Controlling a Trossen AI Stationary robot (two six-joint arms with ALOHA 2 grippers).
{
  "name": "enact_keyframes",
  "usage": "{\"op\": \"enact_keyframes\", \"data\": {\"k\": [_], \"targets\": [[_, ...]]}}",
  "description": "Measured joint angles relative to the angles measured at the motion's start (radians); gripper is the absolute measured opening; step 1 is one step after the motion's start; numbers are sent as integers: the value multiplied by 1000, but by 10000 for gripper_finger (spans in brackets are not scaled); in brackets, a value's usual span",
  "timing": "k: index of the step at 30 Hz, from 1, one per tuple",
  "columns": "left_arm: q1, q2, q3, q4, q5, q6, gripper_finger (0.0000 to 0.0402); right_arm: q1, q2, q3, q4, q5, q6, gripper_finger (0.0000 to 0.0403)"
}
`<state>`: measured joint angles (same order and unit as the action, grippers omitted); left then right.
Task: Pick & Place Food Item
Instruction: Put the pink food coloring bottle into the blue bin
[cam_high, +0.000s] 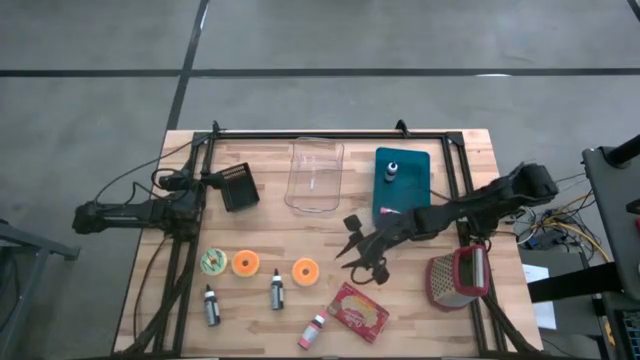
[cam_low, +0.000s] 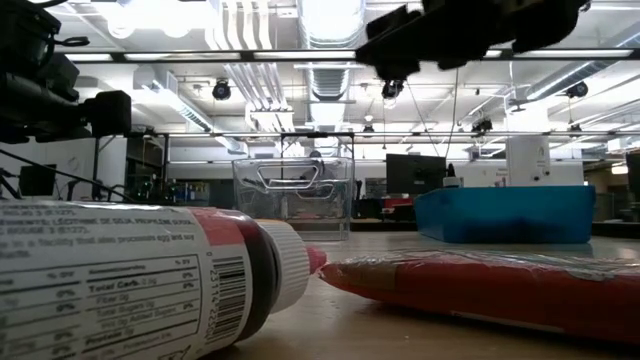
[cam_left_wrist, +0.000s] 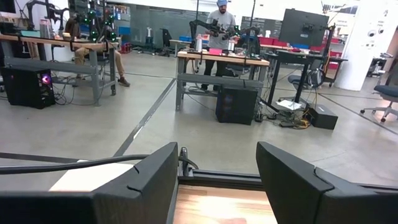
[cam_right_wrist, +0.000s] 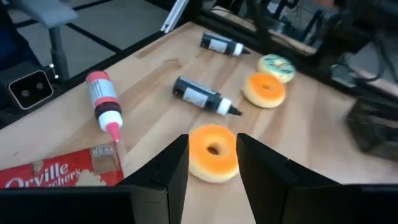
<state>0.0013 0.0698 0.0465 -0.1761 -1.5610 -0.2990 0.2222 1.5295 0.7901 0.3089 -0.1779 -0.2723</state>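
- The right gripper (cam_high: 362, 256) hangs above the middle of the desk (cam_high: 265, 235), its jaws apart with nothing between them. In the right wrist view (cam_right_wrist: 212, 163) an orange donut (cam_right_wrist: 213, 153) shows in the gap beyond the two fingers, lying on the wood.
- In the high view that same orange donut (cam_high: 305, 271) lies just left of these jaws, apart from them.
- Left of it lie a second orange donut (cam_high: 245, 263) and a green-frosted donut (cam_high: 214, 262), in a row.
- Nearer than the row lie two dark bottles (cam_high: 277, 290), a pink bottle (cam_high: 314, 331) and a red popcorn packet (cam_high: 359, 312).
- Farther back stand a clear plastic bin (cam_high: 316, 178) and, to its right, a teal tray (cam_high: 403, 186) holding a small bottle (cam_high: 391, 172).
- A red-rimmed grater (cam_high: 459, 279) lies at the desk's right edge.
- The left gripper (cam_left_wrist: 214, 180) waits at the left edge, jaws apart and empty.
- In the room beyond, a person (cam_left_wrist: 221, 18) stands at a workbench.
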Motion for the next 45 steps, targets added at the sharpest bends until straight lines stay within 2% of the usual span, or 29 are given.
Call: {"op": "enact_keyframes", "data": {"k": [9, 18, 27, 35, 45], "targets": [[0, 2, 0, 0, -1, 0, 223, 0, 230, 94, 31, -119, 7, 132], [0, 13, 0, 0, 1, 0, 223, 1, 312, 174, 33, -218, 63, 132], [0, 21, 0, 0, 0, 2, 223, 59, 336, 176, 76, -237, 89, 132], [0, 21, 0, 0, 0, 1, 223, 107, 338, 161, 98, -168, 62, 132], [0, 21, 0, 0, 0, 0, 223, 100, 339, 140, 153, -161, -9, 132]]}}
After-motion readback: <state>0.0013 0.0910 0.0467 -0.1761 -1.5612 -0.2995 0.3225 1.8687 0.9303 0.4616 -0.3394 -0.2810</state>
